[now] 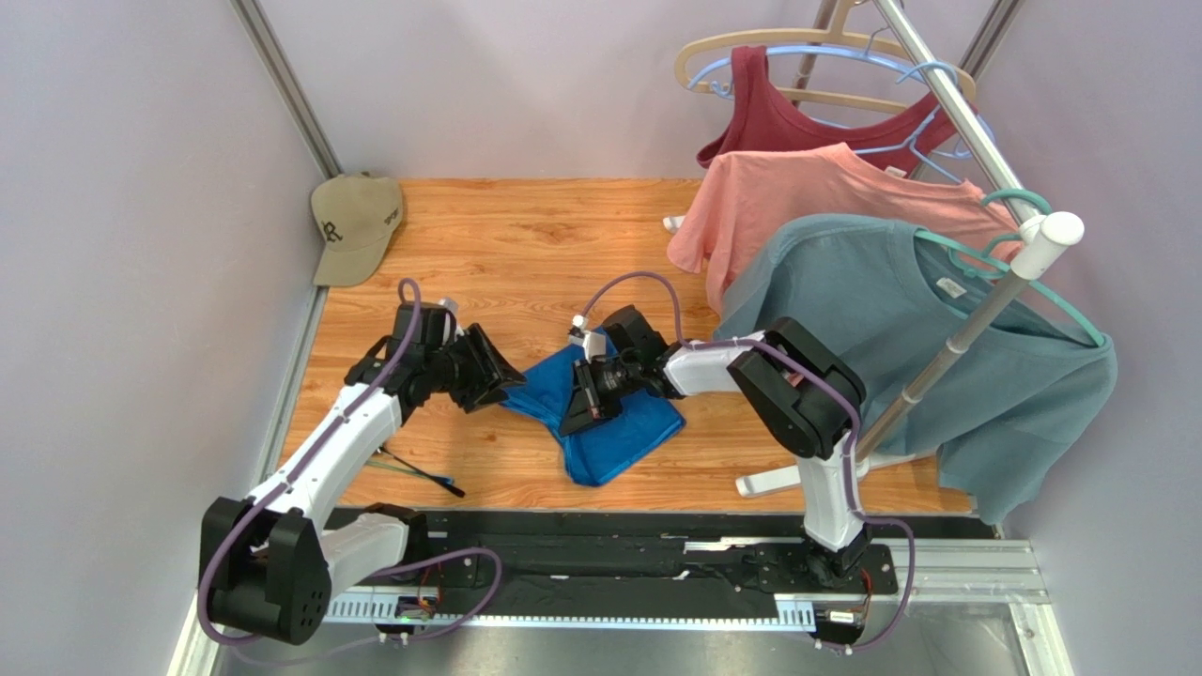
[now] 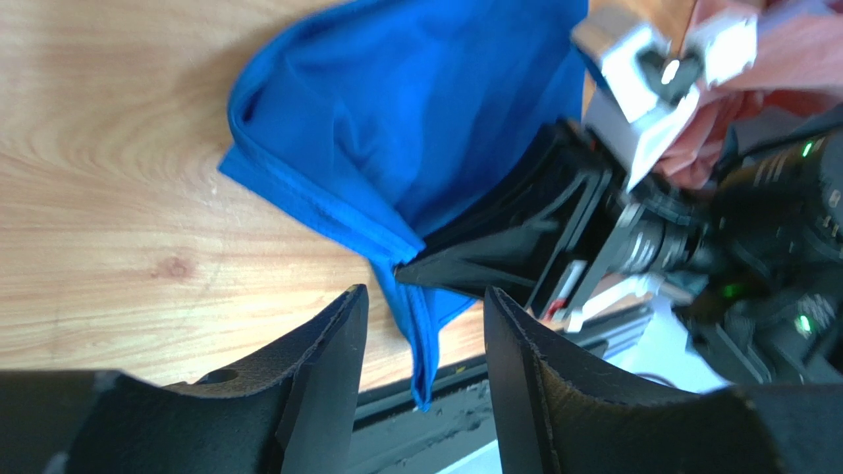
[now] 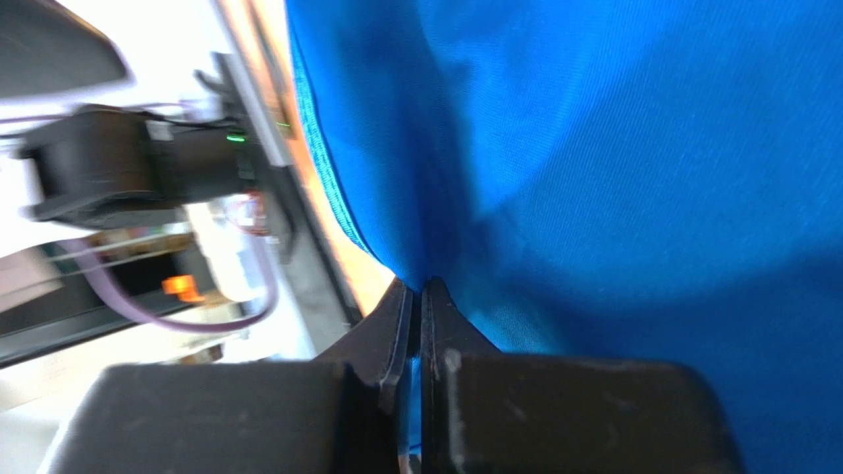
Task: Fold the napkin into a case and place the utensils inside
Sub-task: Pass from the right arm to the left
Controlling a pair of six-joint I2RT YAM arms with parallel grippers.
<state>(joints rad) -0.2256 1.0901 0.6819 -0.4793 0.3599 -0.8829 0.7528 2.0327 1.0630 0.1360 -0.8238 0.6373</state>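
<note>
Royal-blue cloth, the napkin (image 1: 607, 423), is pinched at a fold between the right fingers (image 3: 421, 316), which are clenched tight on its edge. Judged purpose: to hold one layer up so that a pouch can be formed. The left fingers (image 1: 497, 378) stand apart, released, with nothing clamped, aimed at the napkin's near-left corner just beside them, apparently placed to take a second edge. The napkin lies crumpled and partly doubled on the wooden surface (image 1: 522, 254) between the two sets of fingers, not yet a narrow case. The utensils (image 1: 421, 469) rest apart from it on the surface, beside the left arm (image 1: 332, 444), untouched. That arm stretches forward from its base, wrist pointing rightward at the cloth. The right arm (image 1: 790, 387) has its elbow raised, forearm reaching leftward and low.
</note>
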